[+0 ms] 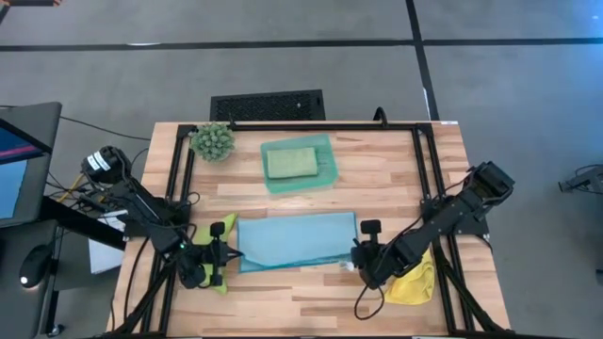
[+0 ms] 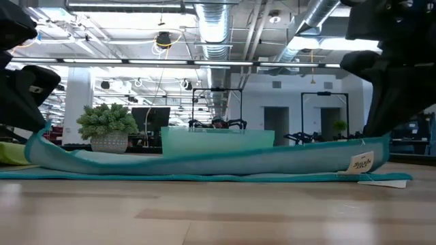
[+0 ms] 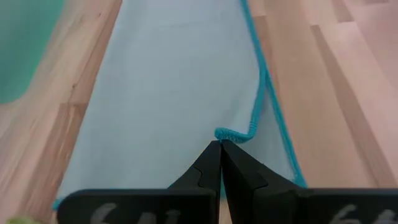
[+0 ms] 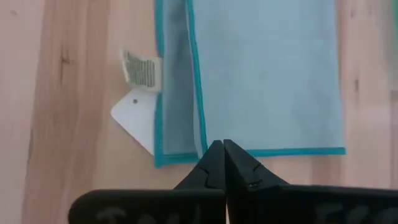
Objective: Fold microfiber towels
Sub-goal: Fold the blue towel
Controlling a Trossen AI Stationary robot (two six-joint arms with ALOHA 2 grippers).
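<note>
The light blue towel [image 1: 297,240] lies mid-table, doubled over along its length. Its lower layer [image 2: 204,177] is flat on the wood, and its upper layer [image 2: 204,160] is raised at both ends and sags between. My left gripper [image 1: 232,254] is shut at the towel's left end and my right gripper [image 1: 356,256] at its right end. A lime green towel [image 1: 220,232] lies under the left gripper, and a yellow towel [image 1: 415,284] lies by the right arm. A pale sage towel [image 1: 291,162] rests folded in the teal tray [image 1: 327,160]. My left gripper pinches the near left corner of the towel's upper layer [image 3: 231,133] between its two fingertips, slanting down from the table's left. That corner is raised off the lower layer [image 2: 37,146]. My right gripper pinches the right-hand end of the upper layer at its teal hem [image 4: 200,148], coming steeply from above. That end is raised [image 2: 381,146], with the label [image 2: 361,163] hanging below it.
A spiky plant ball [image 1: 213,141] stands at the far left. The teal tray sits beyond the towel. A white card tag [image 4: 134,118] lies on the wood beside the towel's right end. A black frame [image 1: 419,141] runs along the table's sides. Bare wood lies along the near edge.
</note>
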